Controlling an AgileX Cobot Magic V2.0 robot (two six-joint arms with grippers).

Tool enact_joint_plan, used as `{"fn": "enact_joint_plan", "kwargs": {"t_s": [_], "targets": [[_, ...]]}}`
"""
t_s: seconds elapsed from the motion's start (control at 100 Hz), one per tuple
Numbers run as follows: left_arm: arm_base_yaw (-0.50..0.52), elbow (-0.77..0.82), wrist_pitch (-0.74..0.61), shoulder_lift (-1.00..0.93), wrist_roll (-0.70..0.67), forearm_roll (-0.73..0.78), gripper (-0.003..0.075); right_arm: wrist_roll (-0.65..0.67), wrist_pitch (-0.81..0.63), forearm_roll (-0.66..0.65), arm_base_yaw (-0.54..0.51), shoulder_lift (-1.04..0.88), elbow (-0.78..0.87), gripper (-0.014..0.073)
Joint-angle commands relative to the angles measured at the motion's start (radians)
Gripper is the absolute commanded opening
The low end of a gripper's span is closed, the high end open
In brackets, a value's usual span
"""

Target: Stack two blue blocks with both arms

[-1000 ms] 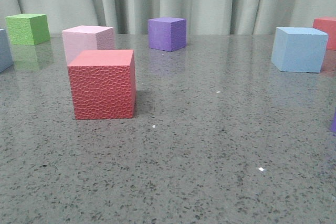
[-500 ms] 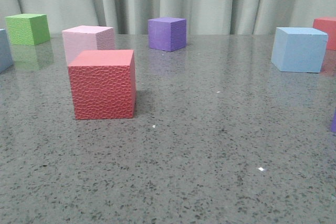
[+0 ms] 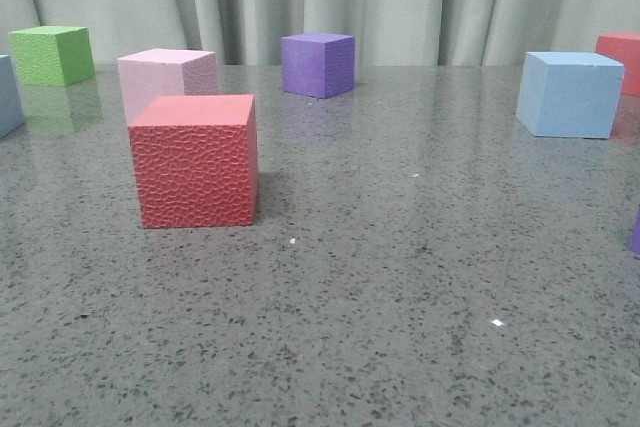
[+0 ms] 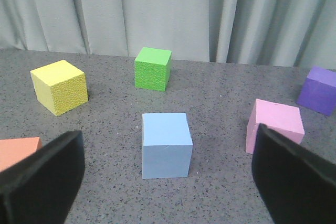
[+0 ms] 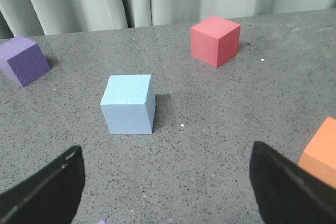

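Two pale blue blocks stand apart on the table. One blue block (image 3: 570,94) is at the right in the front view; the other shows only as a sliver (image 3: 7,95) at the left edge. In the left wrist view a blue block (image 4: 166,145) sits just ahead of my left gripper (image 4: 167,182), centred between its wide-open dark fingers (image 4: 42,177), untouched. In the right wrist view the other blue block (image 5: 128,104) lies farther ahead of my open right gripper (image 5: 167,192), a little off-centre. Neither arm shows in the front view.
A red bumpy cube (image 3: 195,159) stands front left with a pink cube (image 3: 165,77) behind it. A green cube (image 3: 52,55), a purple cube (image 3: 318,64) and a red cube (image 3: 622,57) line the back. A yellow cube (image 4: 59,86) and an orange cube (image 5: 320,153) show in the wrist views.
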Motion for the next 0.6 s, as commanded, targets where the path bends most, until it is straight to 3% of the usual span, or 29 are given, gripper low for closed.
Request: {"fn": "enact_joint_plan", "kwargs": {"t_s": [0.0, 0.26, 0.59], "targets": [[0.002, -0.039, -0.08, 0.005, -0.008, -0.014, 0.062, -0.006, -0.009, 0.009, 0.001, 0.064, -0.095, 0.0632], [0.002, -0.039, -0.078, 0.005, -0.008, -0.014, 0.062, -0.014, 0.199, 0.02, 0.009, 0.331, -0.36, 0.0632], [0.002, -0.039, -0.057, 0.005, -0.008, -0.014, 0.062, -0.022, 0.443, 0.024, 0.111, 0.714, -0.761, 0.0632]]}}
